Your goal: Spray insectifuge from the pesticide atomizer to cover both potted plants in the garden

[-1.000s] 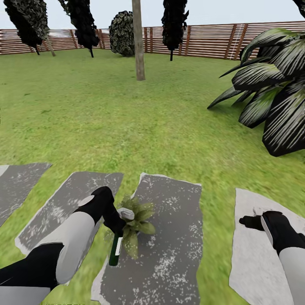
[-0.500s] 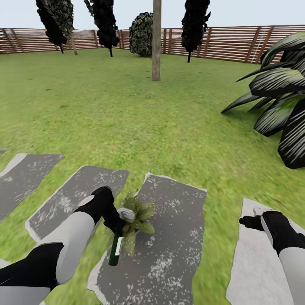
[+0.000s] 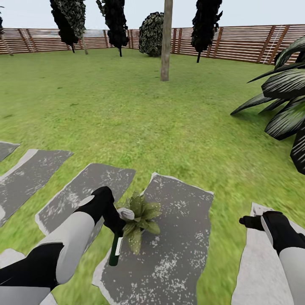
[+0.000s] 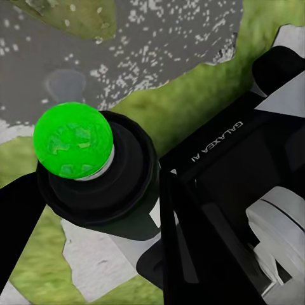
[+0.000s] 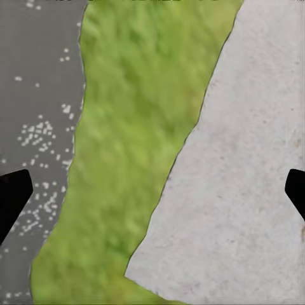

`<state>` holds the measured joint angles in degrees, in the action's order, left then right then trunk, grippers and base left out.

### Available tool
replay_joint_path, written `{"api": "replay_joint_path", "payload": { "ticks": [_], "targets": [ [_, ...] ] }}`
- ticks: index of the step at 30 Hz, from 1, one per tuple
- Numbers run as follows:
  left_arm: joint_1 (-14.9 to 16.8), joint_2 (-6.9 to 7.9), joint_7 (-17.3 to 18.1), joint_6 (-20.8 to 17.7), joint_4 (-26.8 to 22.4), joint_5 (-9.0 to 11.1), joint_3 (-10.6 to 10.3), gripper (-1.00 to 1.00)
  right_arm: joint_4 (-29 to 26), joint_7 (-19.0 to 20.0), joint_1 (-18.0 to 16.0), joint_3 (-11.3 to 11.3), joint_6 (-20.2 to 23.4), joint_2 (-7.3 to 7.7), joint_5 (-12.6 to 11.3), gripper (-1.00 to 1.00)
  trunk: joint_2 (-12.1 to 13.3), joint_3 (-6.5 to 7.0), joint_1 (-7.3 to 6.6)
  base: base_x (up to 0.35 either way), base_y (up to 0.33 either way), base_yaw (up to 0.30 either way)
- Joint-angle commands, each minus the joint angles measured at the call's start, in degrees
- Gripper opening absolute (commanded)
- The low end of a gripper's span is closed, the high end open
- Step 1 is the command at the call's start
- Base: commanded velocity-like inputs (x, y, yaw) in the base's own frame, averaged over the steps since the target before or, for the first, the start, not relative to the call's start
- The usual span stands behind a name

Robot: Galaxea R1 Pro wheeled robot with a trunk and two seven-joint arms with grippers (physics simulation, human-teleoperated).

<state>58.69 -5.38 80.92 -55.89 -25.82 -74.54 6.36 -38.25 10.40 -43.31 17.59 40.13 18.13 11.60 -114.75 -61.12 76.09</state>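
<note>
Our left jaws are clenched round the pesticide atomizer, holding it just beside the potted plant on its stepping stone, close enough, we judge, for spraying. Our right jaws hang released, idle over grass.

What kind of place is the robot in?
It looks like a backyard garden. There is a green lawn with grey stepping stones laid across it, a brown slatted wooden fence along the far edge, and trees in front of it.
</note>
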Motion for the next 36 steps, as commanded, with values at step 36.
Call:
{"api": "replay_joint_path", "payload": {
  "ticks": [36],
  "targets": [
    [0.0, 0.02, 0.4, -0.5, 0.0, -0.6, 0.5, -1.0, -0.2, 0.5, -0.1, 0.3, 0.1, -0.02, 0.6, 1.0, 0.0, -0.04, -0.01, 0.0, -0.19, 0.073]
  ]
}}
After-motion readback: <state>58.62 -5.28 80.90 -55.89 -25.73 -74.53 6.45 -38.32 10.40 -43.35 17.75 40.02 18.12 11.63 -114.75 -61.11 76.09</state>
